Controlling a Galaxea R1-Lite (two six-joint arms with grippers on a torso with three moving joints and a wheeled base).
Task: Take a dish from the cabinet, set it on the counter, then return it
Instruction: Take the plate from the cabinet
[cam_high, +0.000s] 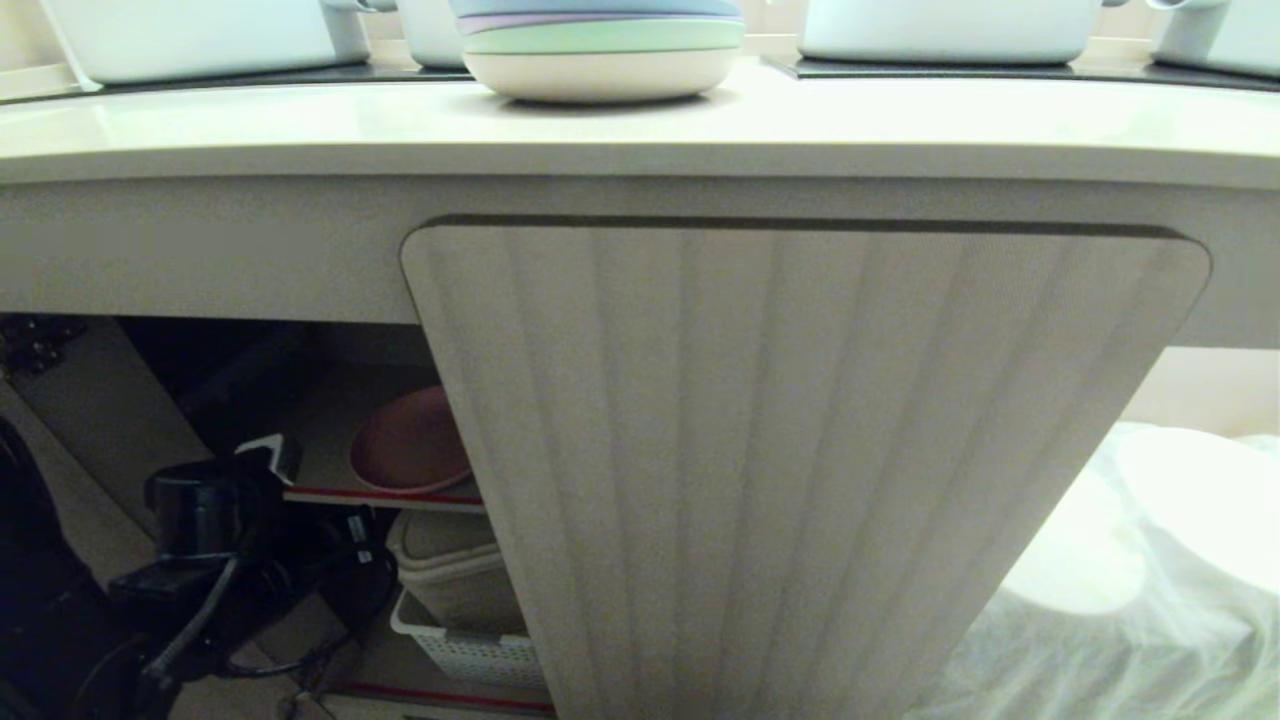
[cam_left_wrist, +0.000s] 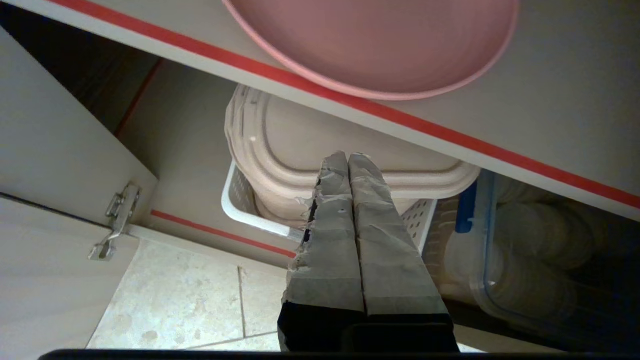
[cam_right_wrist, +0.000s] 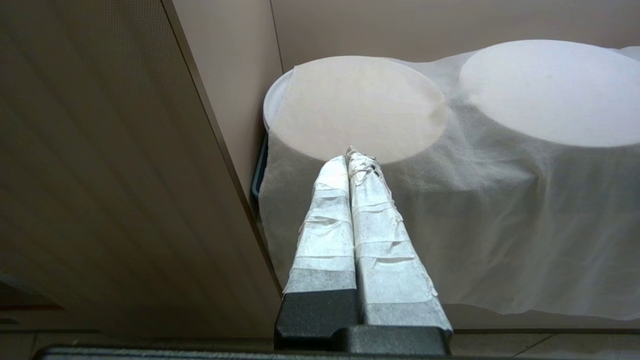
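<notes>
Left gripper (cam_left_wrist: 348, 161): taped fingers pressed together, holding nothing; positioned at the open left side of the cabinet, below the level of the red-edged shelf (cam_left_wrist: 400, 120).
Right gripper (cam_right_wrist: 352, 156): taped fingers pressed together, holding nothing; parked beside the closed fluted door (cam_right_wrist: 100, 175), facing two round containers under a white mesh cloth (cam_right_wrist: 500, 210).
White slotted basket (cam_left_wrist: 235, 205): on the cabinet floor below the shelf; contains a stack of beige rounded-rectangle containers (cam_left_wrist: 300, 150).
Clear box with blue clip (cam_left_wrist: 480, 235): just beside the basket; contents appear round and pale, not identifiable.
Dish (cam_left_wrist: 380, 45): pink, lying flat on the red-edged shelf, near its front edge; empty.
Cabinet (cam_high: 790, 450): left door open, right door shut.
Counter (cam_high: 300, 125): carries stacked bowls or plates (cam_high: 600, 50) with a blue one on top, and white pots behind.
Writing: none legible.
</notes>
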